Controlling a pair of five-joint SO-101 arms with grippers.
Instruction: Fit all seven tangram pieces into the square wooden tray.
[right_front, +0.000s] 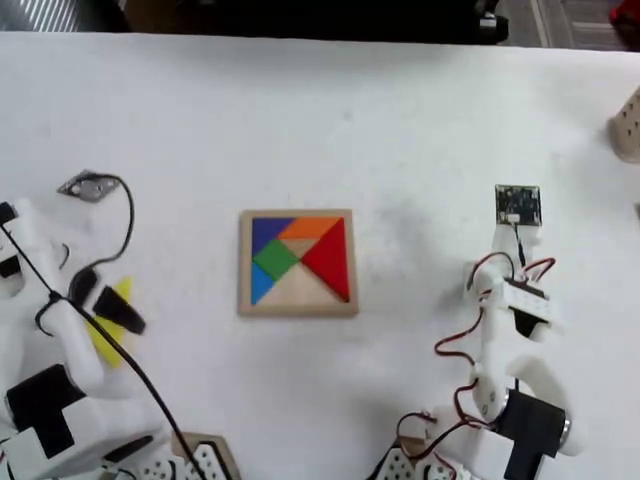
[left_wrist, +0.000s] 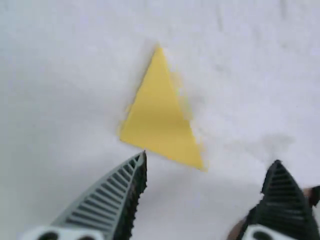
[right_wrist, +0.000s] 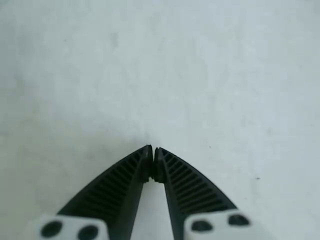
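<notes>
The square wooden tray lies mid-table holding blue, orange, green and red pieces, with bare wood showing along its near side. A yellow triangle lies flat on the white table at the left. My left gripper hovers over it, open, one fingertip at the triangle's edge and the other off to the side. My right gripper rests at the right of the table, shut with nothing between its fingers.
A small circuit board sits at the left arm's tip, with a black cable looping by it. A small circuit board sits at the right arm's tip. Loose red and black wires trail along the right arm.
</notes>
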